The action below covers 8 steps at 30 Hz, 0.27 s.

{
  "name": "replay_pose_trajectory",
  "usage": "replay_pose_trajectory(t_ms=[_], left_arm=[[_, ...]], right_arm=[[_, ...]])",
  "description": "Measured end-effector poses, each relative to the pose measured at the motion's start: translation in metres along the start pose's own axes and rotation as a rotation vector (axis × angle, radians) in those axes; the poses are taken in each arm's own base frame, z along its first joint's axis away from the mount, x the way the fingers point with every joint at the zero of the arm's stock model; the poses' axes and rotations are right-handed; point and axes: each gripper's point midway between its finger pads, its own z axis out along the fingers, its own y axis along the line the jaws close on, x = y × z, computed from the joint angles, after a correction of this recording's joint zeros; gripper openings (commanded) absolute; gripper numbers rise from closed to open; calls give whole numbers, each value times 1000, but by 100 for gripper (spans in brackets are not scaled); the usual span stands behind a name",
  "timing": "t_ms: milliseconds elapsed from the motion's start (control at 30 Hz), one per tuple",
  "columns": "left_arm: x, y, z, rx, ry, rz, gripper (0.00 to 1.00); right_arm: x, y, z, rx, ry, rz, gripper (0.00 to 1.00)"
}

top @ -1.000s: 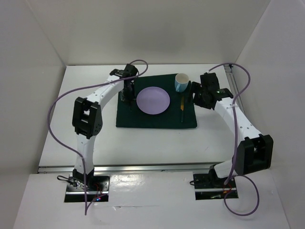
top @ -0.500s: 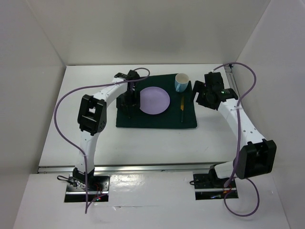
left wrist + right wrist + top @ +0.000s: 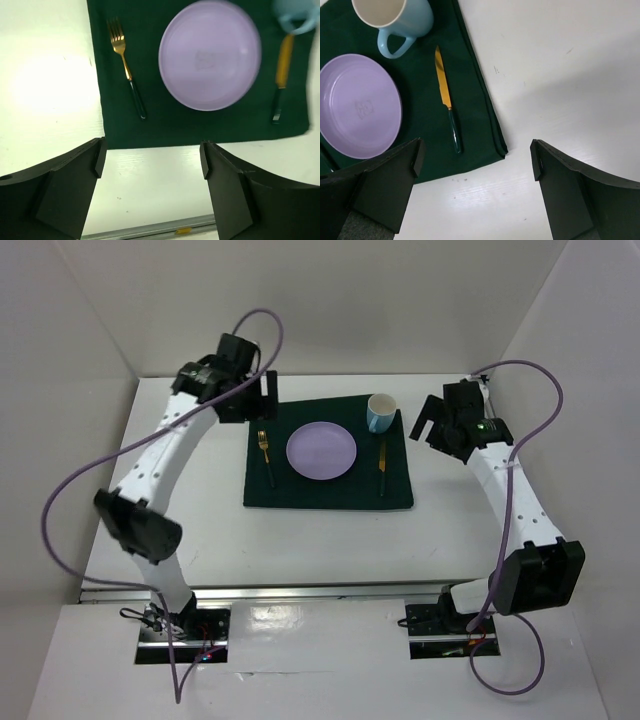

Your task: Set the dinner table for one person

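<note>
Both tools are empty with fingers spread wide. I read that off the wrist views; the top view shows it too. Left gripper [image 3: 152, 150] hangs above the mat's far-left corner, right gripper [image 3: 476, 150] off its right edge. The dinner table [image 3: 330, 535] fills the workspace, with the green mat [image 3: 330, 490] at its centre. On the mat: plate [image 3: 321, 451] in the middle, fork [image 3: 266, 455] left, knife [image 3: 382, 460] right, mug [image 3: 381, 411] at the far-right corner. Fork tines are clear from the left wrist and the top view, the mug handle only from the right.
</note>
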Motion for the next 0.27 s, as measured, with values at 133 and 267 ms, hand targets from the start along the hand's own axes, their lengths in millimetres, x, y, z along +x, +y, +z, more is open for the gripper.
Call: replay_pose_trajectory(t_ms=[133,267], left_arm=[[-15,3,-78,70,-176,-22,93],[13,20,-90,58,-189,-34,93]], right_arm=[[4,-4,-1,17,17,1,100],[8,-8,-1,36,28,9,100]])
